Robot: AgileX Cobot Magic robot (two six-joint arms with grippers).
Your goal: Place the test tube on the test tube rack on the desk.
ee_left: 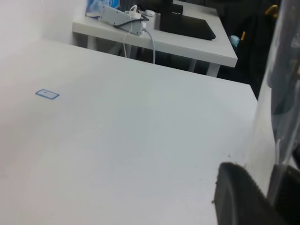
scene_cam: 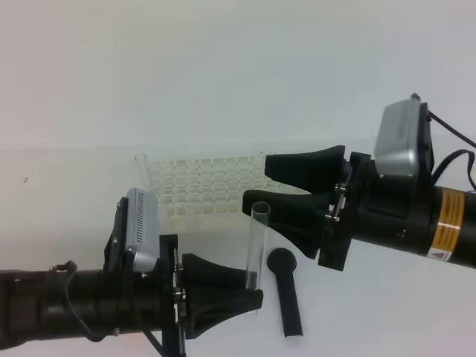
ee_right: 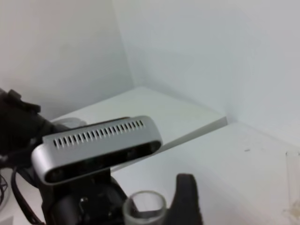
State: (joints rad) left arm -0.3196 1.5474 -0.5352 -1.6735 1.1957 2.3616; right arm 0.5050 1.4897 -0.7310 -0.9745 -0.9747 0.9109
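One thin clear glass test tube (scene_cam: 256, 249) is standing upright, pinched low in the left tool (scene_cam: 251, 296), short of the white gridded plastic rack (scene_cam: 204, 186), while the right tool (scene_cam: 294, 199) is gaping wide beside its rim, risking a knock that tips it onto the white bench (scene_cam: 387, 312).

left gripper (scene_cam: 242, 291) clamped, right gripper (scene_cam: 269, 195) spread wide

Clear see-through test tube (scene_cam: 257, 242), white test tube rack (scene_cam: 204, 186) with a grid of little square holes, plain white desk (scene_cam: 74, 186), black round-headed stick (scene_cam: 286, 294), black grippers with silver cameras (scene_cam: 141, 227)
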